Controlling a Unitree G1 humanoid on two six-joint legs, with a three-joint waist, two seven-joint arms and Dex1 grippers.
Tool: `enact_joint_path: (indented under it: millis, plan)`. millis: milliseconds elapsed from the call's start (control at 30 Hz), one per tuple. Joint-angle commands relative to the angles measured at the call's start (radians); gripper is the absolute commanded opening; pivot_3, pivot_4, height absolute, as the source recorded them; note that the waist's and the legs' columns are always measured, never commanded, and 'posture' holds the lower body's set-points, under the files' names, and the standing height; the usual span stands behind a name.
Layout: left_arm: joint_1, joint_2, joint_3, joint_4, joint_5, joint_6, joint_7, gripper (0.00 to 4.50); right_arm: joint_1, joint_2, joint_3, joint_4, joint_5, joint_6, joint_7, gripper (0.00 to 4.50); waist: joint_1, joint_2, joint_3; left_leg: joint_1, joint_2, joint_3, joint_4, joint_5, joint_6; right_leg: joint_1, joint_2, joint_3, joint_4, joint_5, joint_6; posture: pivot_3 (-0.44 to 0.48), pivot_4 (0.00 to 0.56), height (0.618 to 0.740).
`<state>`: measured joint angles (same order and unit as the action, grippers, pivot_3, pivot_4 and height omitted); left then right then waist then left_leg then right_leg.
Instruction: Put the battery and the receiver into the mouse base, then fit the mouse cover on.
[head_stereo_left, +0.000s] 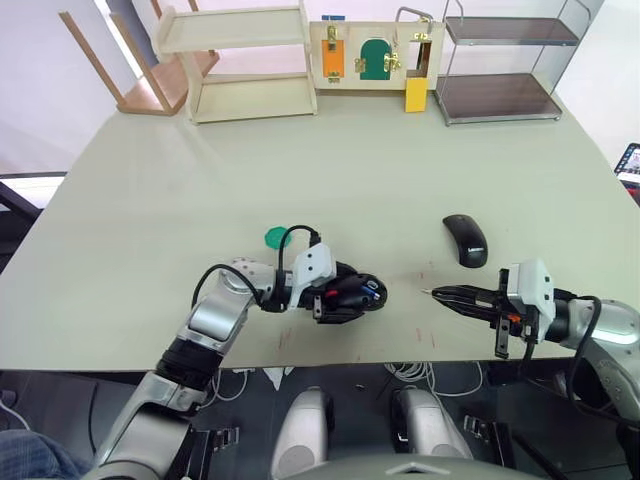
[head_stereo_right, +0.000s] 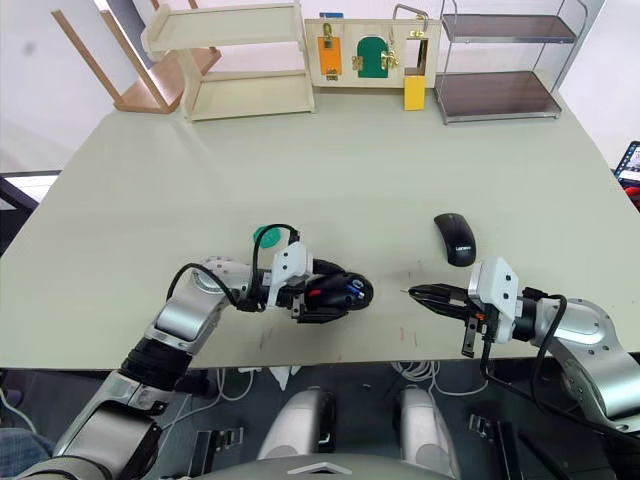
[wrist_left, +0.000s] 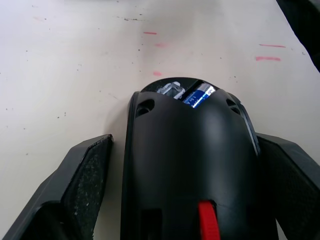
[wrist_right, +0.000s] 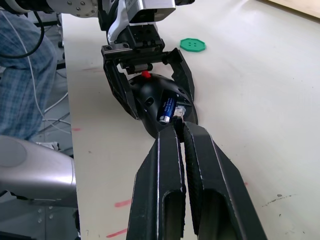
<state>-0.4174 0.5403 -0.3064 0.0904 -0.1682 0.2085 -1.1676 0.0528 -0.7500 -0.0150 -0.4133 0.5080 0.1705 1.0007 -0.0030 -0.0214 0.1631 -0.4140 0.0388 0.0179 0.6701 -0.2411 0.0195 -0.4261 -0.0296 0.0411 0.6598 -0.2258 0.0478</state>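
We see the mouse base (head_stereo_left: 352, 293) near the front edge of the table (head_stereo_left: 200, 190), cradled between the spread fingers of the left end effector (head_stereo_left: 350, 297), which looks to brace it loosely, not clamped hard. The battery (wrist_right: 167, 109) already lies in its hollow. We can't tell whether the receiver is seated; a clear nub sits beside the battery. The mouse cover (head_stereo_left: 465, 240) lies apart, at about 2 o'clock from the base, its long axis running toward 12. The right end effector (head_stereo_left: 440, 294) is clenched, fingers pressed together, holding a small pale piece at their tips; the cover sits at roughly 1 o'clock from it, so the right arm is nearer. Next we'd expect it to bring that small piece to the mouse base
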Motion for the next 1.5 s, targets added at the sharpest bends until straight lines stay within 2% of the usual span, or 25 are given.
enact_joint_path:
  millis: [33, 67, 233, 433, 600, 700, 933, 1067, 1233, 1500]
  plan:
    - [-0.002, -0.011, -0.007, 0.014, -0.007, -0.014, -0.024, 3.19, -0.004, -0.024, -0.035, -0.042, 0.028, 0.048, 0.001, 0.0, 0.0, 0.0, 0.0, 0.0, 0.0, 0.0, 0.0, 0.0, 0.0, 0.0, 0.0, 0.0, 0.0, 0.001, -0.001, 0.0, 0.15, 0.74]
    - [-0.002, -0.014, -0.005, 0.013, -0.013, -0.012, -0.031, 2.98, -0.006, -0.031, -0.039, -0.052, 0.045, 0.076, 0.0, 0.0, 0.0, 0.0, 0.0, 0.0, 0.0, 0.0, 0.0, 0.0, 0.0, 0.0, 0.0, 0.0, 0.0, 0.001, -0.001, 0.0, 0.15, 0.74]
    - [-0.022, -0.021, -0.007, 0.029, 0.0, -0.03, -0.045, 2.99, -0.045, -0.068, -0.069, -0.123, 0.169, 0.274, -0.052, 0.0, 0.0, 0.0, 0.0, 0.0, 0.0, 0.0, 0.0, 0.0, 0.0, 0.0, 0.0, 0.0, 0.0, 0.001, -0.002, 0.0, 0.15, 0.74]
    - [-0.073, -0.04, -0.015, 0.068, 0.017, -0.043, -0.057, 2.99, -0.189, -0.145, -0.054, -0.184, 0.286, 0.593, -0.187, 0.0, 0.008, 0.0, 0.0, 0.0, 0.0, 0.0, 0.0, 0.0, 0.0, 0.0, 0.0, 0.0, 0.0, 0.001, -0.002, 0.0, 0.15, 0.74]
    - [-0.123, -0.066, -0.041, 0.097, 0.037, -0.028, -0.069, 2.99, -0.424, -0.163, 0.009, -0.154, 0.348, 0.881, -0.304, 0.0, 0.013, -0.001, -0.001, -0.001, 0.0, 0.0, 0.001, 0.0, 0.0, 0.0, 0.0, 0.0, 0.001, 0.001, -0.002, 0.0, 0.15, 0.74]
    - [-0.142, -0.065, -0.052, 0.117, 0.053, -0.034, -0.075, 2.99, -0.569, -0.17, 0.092, -0.139, 0.34, 1.03, -0.333, 0.0, 0.011, 0.0, 0.0, -0.001, 0.0, -0.001, 0.0, 0.0, 0.0, -0.001, 0.0, 0.0, 0.001, 0.001, -0.002, 0.0, 0.15, 0.74]
    - [-0.151, -0.059, -0.074, 0.113, 0.08, -0.005, -0.078, 2.99, -0.943, -0.018, 0.248, 0.06, 0.355, 1.426, -0.418, 0.0, -0.002, 0.0, 0.0, -0.002, 0.0, -0.001, 0.0, 0.0, 0.0, -0.002, 0.0, -0.001, 0.001, 0.001, -0.003, 0.0, 0.15, 0.74]
    - [-0.148, -0.054, -0.079, 0.098, 0.089, 0.025, -0.072, 2.99, -1.083, -0.005, 0.378, 0.19, 0.42, 1.444, -0.449, 0.0, -0.008, 0.0, 0.0, -0.002, 0.0, 0.0, 0.0, 0.0, 0.0, -0.002, -0.001, 0.0, 0.001, 0.002, -0.003, 0.0, 0.15, 0.74]
    - [-0.145, -0.049, -0.082, 0.071, 0.097, 0.062, -0.067, 2.99, -1.274, 0.049, 0.552, 0.399, 0.564, 1.444, -0.564, 0.0, -0.011, 0.0, 0.0, -0.002, 0.0, 0.0, 0.0, 0.0, 0.0, -0.003, -0.001, 0.0, 0.002, 0.002, -0.003, 0.0, 0.15, 0.74]
    - [-0.134, -0.044, -0.079, 0.041, 0.101, 0.107, -0.055, 2.99, -1.413, 0.101, 0.724, 0.624, 0.851, 1.444, -0.792, 0.0, -0.011, 0.0, 0.0, -0.003, 0.0, 0.0, 0.0, 0.0, 0.0, -0.004, -0.002, 0.0, 0.002, 0.002, -0.002, 0.0, 0.15, 0.74]
